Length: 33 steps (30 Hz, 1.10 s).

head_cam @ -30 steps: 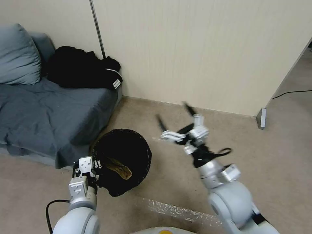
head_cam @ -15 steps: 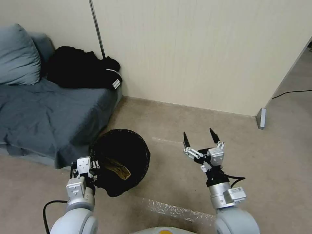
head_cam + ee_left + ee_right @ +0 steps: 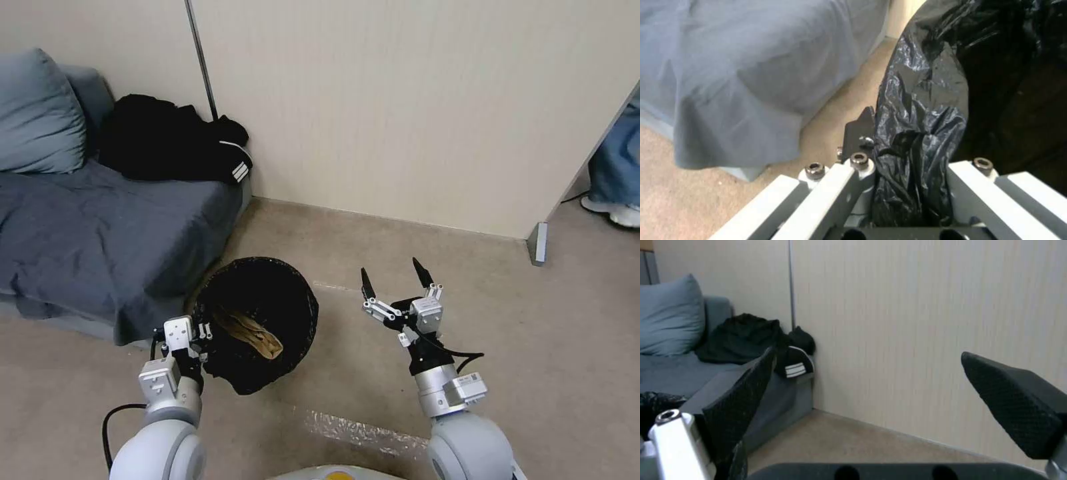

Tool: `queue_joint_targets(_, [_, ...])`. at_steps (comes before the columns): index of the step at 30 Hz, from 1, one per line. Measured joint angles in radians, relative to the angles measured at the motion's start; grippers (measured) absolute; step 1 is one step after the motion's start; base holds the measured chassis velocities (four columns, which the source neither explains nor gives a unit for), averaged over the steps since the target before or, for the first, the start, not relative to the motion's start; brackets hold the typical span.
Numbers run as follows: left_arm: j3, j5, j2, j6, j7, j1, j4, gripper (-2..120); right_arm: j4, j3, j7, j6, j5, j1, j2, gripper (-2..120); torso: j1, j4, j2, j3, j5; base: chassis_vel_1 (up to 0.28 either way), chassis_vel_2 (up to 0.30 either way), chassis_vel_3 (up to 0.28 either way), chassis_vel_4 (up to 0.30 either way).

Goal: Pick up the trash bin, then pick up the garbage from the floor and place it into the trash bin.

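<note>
Grey-blue fabric covers the low sofa (image 3: 100, 227) at our far left, soft and rumpled, with a plump matching pillow (image 3: 37, 113) at its head and a heap of black clothing with white stripes (image 3: 173, 143) against the pale, finely ribbed wall panel (image 3: 413, 107). A thin dark metal pole (image 3: 202, 63) rises beside the clothing.

Below the sofa's edge we see our left gripper (image 3: 197, 343), white metal links with black fingers, pinching the crinkled black plastic liner at the left rim of the round trash bin lined with a glossy black bag (image 3: 267, 300). In the left wrist view the bag film (image 3: 916, 133) is bunched and wrinkled between the grey finger bars, one black fingertip (image 3: 860, 128) pressed against its outside. The bin sits just beside the sofa's corner over the beige, matte floor (image 3: 360, 240); we cannot tell whether it touches the floor. Inside it lies a tan, crumpled scrap of garbage (image 3: 257, 333), folded like paper or cloth.

Near our base a strip of clear, shiny tape (image 3: 360, 430) glints on the floor.

To the right, well apart from the bin, our right gripper (image 3: 393, 280) hangs in the air, its two pointed black textured fingers (image 3: 1018, 403) spread wide and holding nothing. A small white label (image 3: 470, 379) on its wrist carries print too small to read.
</note>
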Motion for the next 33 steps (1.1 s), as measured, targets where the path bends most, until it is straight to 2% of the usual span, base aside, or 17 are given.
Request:
queue_joint_targets(8, [0.013, -0.029, 0.031, 0.013, -0.001, 0.000, -0.016, 3, -0.006, -0.001, -0.009, -0.013, -0.013, 0.001, 0.029, 100, 0.000, -0.0001, 0.000, 0.000, 0.0000, 0.050, 0.044, 0.050, 0.047])
queue_joint_targets(12, [0.003, -0.052, 0.058, 0.015, -0.004, -0.014, -0.005, 3, -0.029, -0.017, -0.009, -0.021, -0.013, 0.009, 0.054, 100, 0.000, 0.0000, 0.000, 0.000, -0.0001, 0.089, 0.078, 0.082, 0.100])
queue_joint_targets(15, [-0.001, -0.074, 0.103, 0.014, -0.007, -0.034, 0.021, 3, -0.011, -0.017, -0.012, -0.046, -0.015, 0.001, 0.075, 100, 0.000, -0.0002, 0.000, 0.000, -0.0001, 0.094, 0.108, 0.104, 0.104])
queue_joint_targets(24, [-0.015, -0.082, 0.094, 0.009, -0.016, -0.030, 0.052, 3, -0.046, -0.010, -0.043, -0.023, -0.036, 0.006, 0.099, 100, 0.000, 0.0002, 0.000, 0.000, 0.0000, 0.118, 0.124, 0.123, 0.118])
queue_joint_targets(33, [-0.011, -0.023, 0.063, 0.011, -0.030, 0.032, -0.002, 3, -0.057, -0.006, -0.037, -0.009, -0.074, 0.021, 0.093, 100, 0.000, 0.0001, 0.000, 0.000, 0.0002, 0.122, 0.125, 0.120, 0.129])
